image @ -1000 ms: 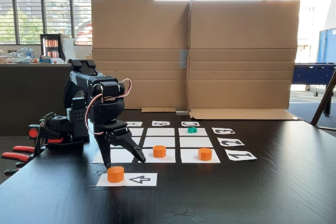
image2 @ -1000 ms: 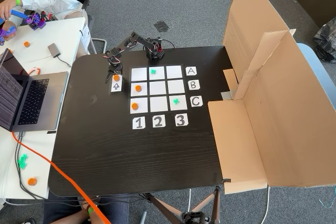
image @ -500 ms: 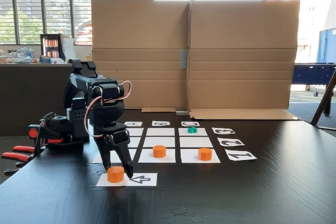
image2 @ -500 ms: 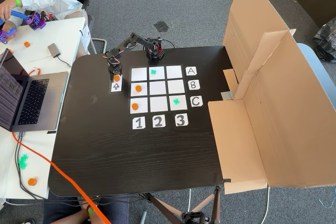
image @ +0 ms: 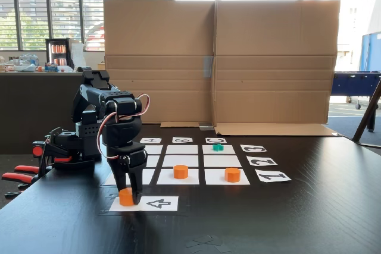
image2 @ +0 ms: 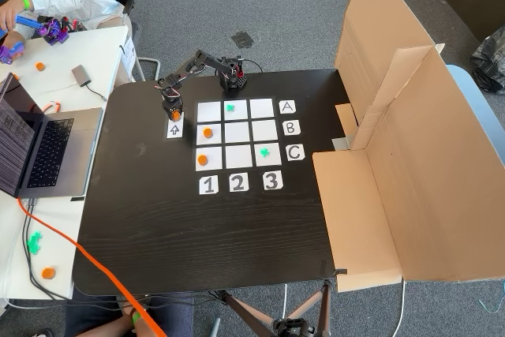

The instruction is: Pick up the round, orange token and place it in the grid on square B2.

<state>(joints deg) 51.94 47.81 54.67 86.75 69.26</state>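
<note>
Since a moment ago, we see the gripper (image: 127, 197) has dropped from above the arrow card (image: 144, 203) and its jaws have closed in around the round, orange token (image: 125, 197), grasping it on the card near the tabletop's front left edge. Two more orange tokens (image: 180, 172) sit in the nearest row of the grid (image: 222, 161), and a green token (image: 218, 146) in the far row.

From the high fixed view, we find the gripper (image2: 175, 114) at the card beside the grid's (image2: 237, 132) left side; square B2 (image2: 237, 132) lies bare.
</note>
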